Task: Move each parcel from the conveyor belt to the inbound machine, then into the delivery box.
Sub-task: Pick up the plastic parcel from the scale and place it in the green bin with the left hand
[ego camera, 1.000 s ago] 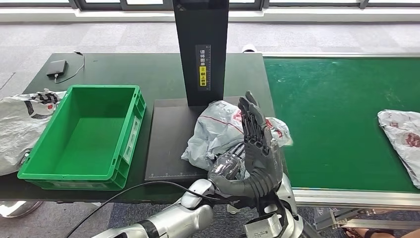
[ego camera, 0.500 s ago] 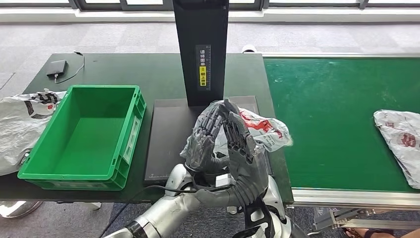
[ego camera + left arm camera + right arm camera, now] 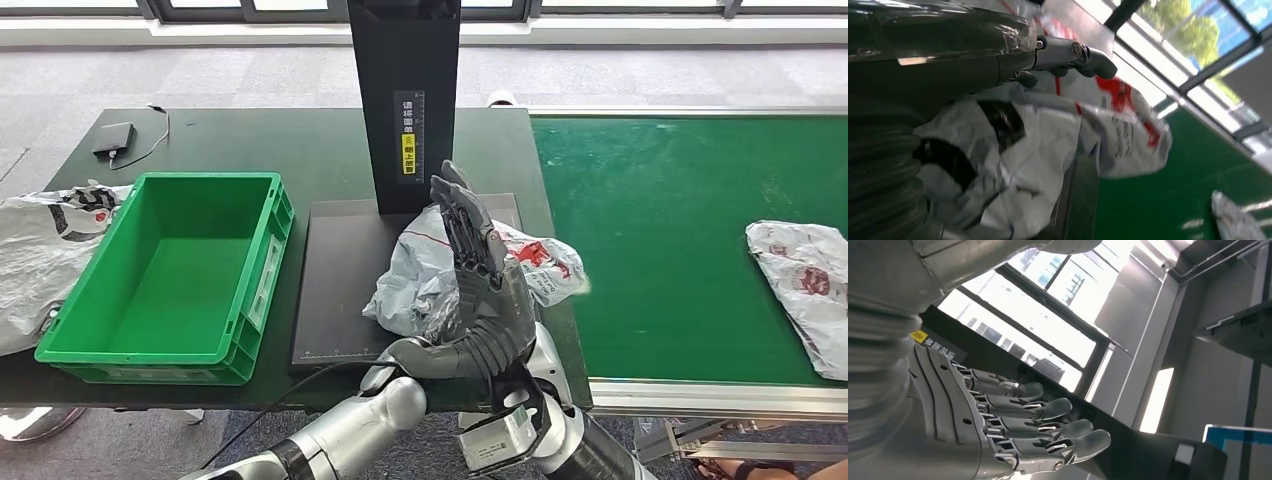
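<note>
The parcel point(image 3: 440, 270), a crumpled grey bag with red print, lies on the black plate of the inbound machine point(image 3: 340, 290), at the foot of its dark upright post point(image 3: 404, 100), its right end hanging over the plate's edge toward the belt. So the first leg looks done for this one; the move into the box point(image 3: 170, 275) is left, and the green box holds nothing yet.

The right hand point(image 3: 480, 270) stands upright in front of the parcel, fingers straight and together, holding nothing. The left hand point(image 3: 1068, 52) is against the parcel's near side; in its wrist view the fingers reach over the bag, but whether they grip it I cannot tell.

A second parcel point(image 3: 805, 290) waits on the green belt point(image 3: 680, 230), well to the right. Another grey bag point(image 3: 40, 250) lies on the dark counter point(image 3: 250, 140) just left of the box. A small black device point(image 3: 115, 137) with a cable sits at the counter's far left. Beyond are grey floor and a window frame.
</note>
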`<action>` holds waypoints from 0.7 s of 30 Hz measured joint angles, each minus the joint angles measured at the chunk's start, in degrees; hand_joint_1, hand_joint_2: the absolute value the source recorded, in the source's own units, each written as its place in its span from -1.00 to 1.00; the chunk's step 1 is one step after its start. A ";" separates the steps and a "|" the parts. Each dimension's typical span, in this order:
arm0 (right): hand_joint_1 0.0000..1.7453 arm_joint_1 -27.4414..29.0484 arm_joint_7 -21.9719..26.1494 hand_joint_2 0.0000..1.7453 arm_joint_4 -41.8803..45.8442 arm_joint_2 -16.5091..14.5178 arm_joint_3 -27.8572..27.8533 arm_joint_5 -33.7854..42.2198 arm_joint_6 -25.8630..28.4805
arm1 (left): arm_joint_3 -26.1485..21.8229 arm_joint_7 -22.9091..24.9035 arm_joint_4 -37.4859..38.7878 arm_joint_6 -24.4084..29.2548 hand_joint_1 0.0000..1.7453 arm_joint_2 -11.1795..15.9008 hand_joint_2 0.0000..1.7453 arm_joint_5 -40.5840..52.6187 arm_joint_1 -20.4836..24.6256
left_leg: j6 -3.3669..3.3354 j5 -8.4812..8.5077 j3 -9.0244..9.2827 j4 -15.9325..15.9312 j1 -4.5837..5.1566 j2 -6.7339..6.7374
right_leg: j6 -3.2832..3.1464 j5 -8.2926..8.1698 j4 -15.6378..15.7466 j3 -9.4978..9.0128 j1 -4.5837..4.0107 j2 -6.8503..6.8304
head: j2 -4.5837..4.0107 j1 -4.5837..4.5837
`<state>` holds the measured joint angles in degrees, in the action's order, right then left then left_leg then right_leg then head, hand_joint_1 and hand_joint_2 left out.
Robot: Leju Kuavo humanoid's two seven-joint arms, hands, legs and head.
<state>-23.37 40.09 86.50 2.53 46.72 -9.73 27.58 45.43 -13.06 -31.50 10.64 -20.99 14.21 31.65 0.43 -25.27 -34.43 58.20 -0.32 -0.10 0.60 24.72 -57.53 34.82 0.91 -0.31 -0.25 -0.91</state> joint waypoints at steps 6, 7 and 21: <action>-1.00 0.29 0.00 1.00 -1.03 -0.24 0.16 -0.18 -0.40 | 8.60 3.58 4.75 -9.30 -1.00 0.09 1.00 -5.84 4.29 | 0.01 0.00 -0.05 -0.02 -0.03 -0.04 | -0.02 0.02 -0.01 0.01 -0.03 -0.05 | -0.01 -0.02; -1.00 0.41 -0.01 1.00 -1.13 -0.26 0.18 -0.31 -0.49 | 9.52 4.08 5.32 -9.97 -1.00 0.10 1.00 -6.41 4.89 | 0.01 0.00 -0.05 -0.02 -0.04 -0.04 | -0.02 0.03 -0.01 0.01 -0.04 -0.06 | -0.01 -0.02; -1.00 -0.49 0.04 1.00 -1.26 -1.87 0.18 -3.32 0.33 | 19.00 7.00 9.21 -12.06 0.60 0.05 1.00 -9.49 5.48 | 0.01 0.00 -0.02 -0.02 -0.03 -0.03 | -0.02 0.03 0.00 0.01 -0.03 -0.07 | 0.00 -0.01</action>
<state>-23.86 40.13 85.24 0.66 46.91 -13.05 27.91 64.43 -6.06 -22.29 -1.42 -20.94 4.72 37.13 0.44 -25.27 -34.45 58.18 -0.36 -0.13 0.58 24.75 -57.53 34.83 0.87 -0.38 -0.25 -0.92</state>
